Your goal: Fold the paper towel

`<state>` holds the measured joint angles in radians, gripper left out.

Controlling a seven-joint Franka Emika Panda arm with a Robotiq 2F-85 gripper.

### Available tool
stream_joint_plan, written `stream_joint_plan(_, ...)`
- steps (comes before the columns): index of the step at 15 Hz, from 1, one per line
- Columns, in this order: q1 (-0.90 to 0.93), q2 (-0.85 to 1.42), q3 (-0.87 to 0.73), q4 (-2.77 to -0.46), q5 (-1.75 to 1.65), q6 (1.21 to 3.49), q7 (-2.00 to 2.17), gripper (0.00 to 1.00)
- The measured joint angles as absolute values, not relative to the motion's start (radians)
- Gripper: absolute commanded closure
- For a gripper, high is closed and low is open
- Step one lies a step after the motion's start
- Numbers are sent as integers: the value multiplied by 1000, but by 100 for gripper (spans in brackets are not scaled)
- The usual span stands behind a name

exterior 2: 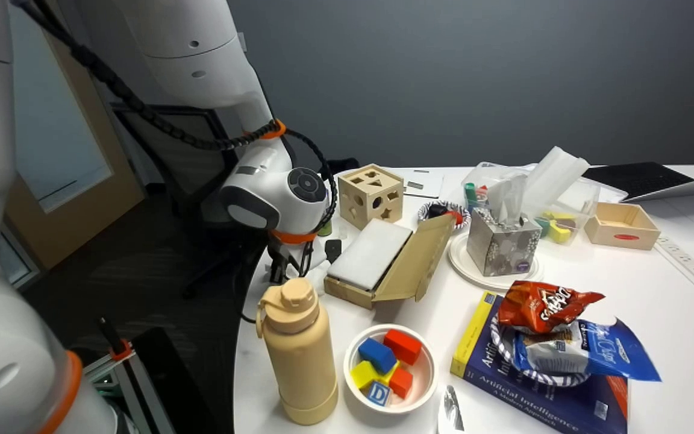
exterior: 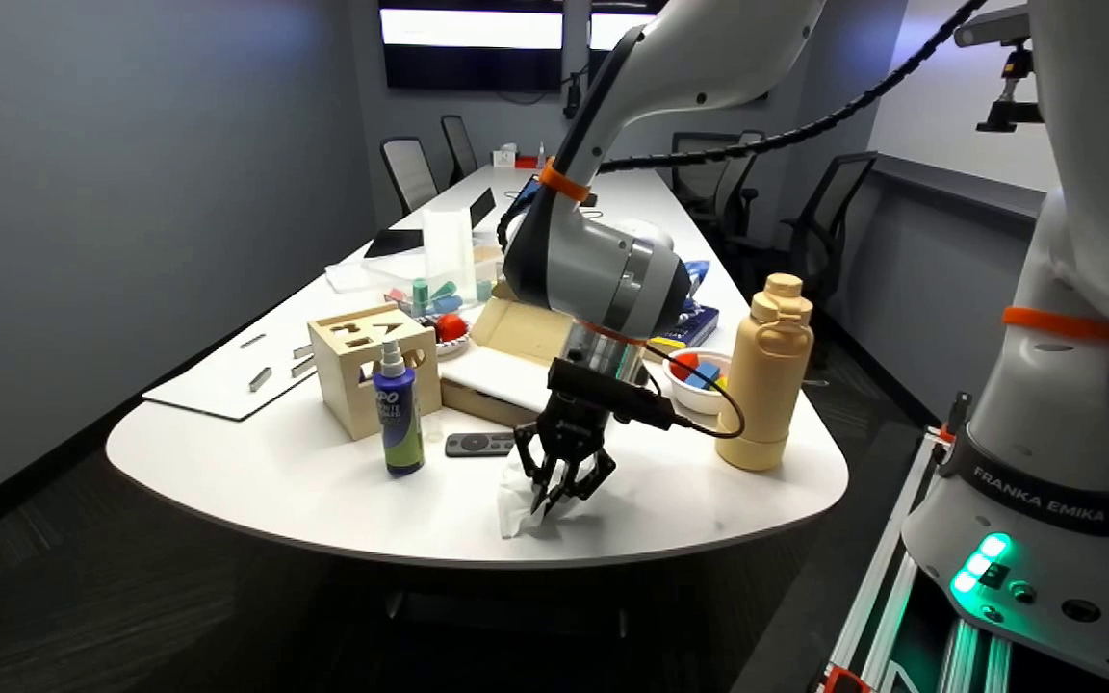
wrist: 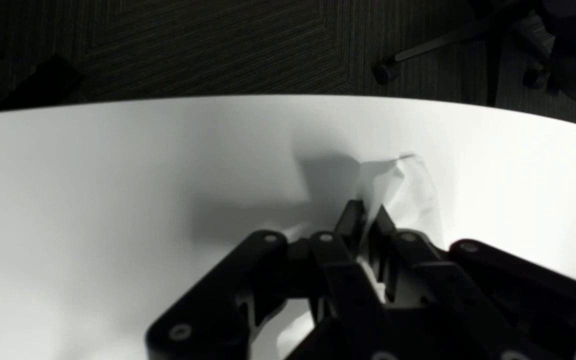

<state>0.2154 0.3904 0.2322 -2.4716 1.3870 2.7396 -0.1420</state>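
Note:
The paper towel [exterior: 516,508] is a thin, creased white sheet near the table's rounded front edge. In the wrist view the paper towel [wrist: 415,200] bunches up between and to the right of the fingertips, with a raised fold casting a shadow to the left. My gripper [exterior: 545,500] points down at the table. In the wrist view my gripper [wrist: 369,206] has its fingers nearly together, with a fold of the towel between them. Part of the towel is hidden under the gripper. In an exterior view the gripper [exterior 2: 281,271] is mostly hidden behind the tan bottle and the wrist.
A grey remote [exterior: 479,444], a purple spray bottle [exterior: 399,409] and a wooden shape cube [exterior: 372,371] stand behind and to one side. An open cardboard box [exterior 2: 350,293] lies behind the gripper. A tan bottle [exterior: 766,385] and a bowl of blocks [exterior 2: 428,386] are on the other side.

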Motion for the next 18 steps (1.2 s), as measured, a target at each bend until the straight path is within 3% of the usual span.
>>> stream_joint_plan(10,191,246,211,-2525,1396,2435,38,98)
stream_joint_plan(18,157,261,142,-2550,1474,2353,0,98)
